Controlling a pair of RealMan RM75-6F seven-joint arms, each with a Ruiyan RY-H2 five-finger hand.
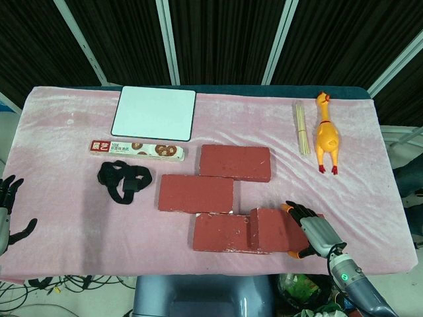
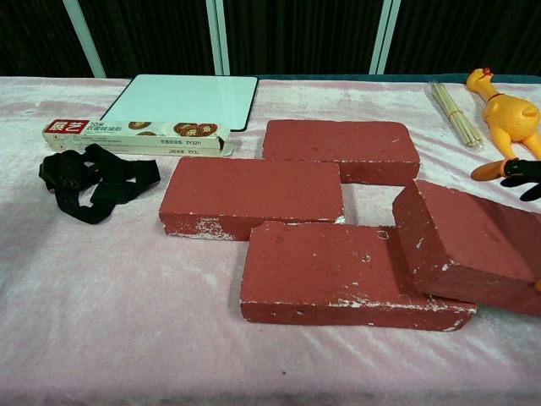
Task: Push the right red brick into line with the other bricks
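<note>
Three red bricks lie stepped on the pink cloth: a far brick point(image 1: 235, 162) point(image 2: 341, 149), a middle brick point(image 1: 195, 193) point(image 2: 252, 194) and a near brick point(image 1: 221, 232) point(image 2: 325, 271). The right red brick point(image 1: 274, 230) point(image 2: 473, 245) sits tilted, its left end riding up on the near brick's right end. My right hand point(image 1: 309, 228) point(image 2: 522, 176) presses against that brick's right end, fingers spread over its far side and thumb by its near side. At the table's left edge my left hand point(image 1: 8, 205) hangs with its fingers apart, holding nothing.
A black strap point(image 1: 124, 180) point(image 2: 93, 179) lies left of the bricks, with a biscuit box point(image 1: 137, 150) point(image 2: 135, 133) and a white board point(image 1: 154, 112) point(image 2: 182, 100) behind it. Wooden sticks point(image 1: 301, 127) point(image 2: 456, 114) and a yellow rubber chicken point(image 1: 326, 135) point(image 2: 505, 114) lie far right.
</note>
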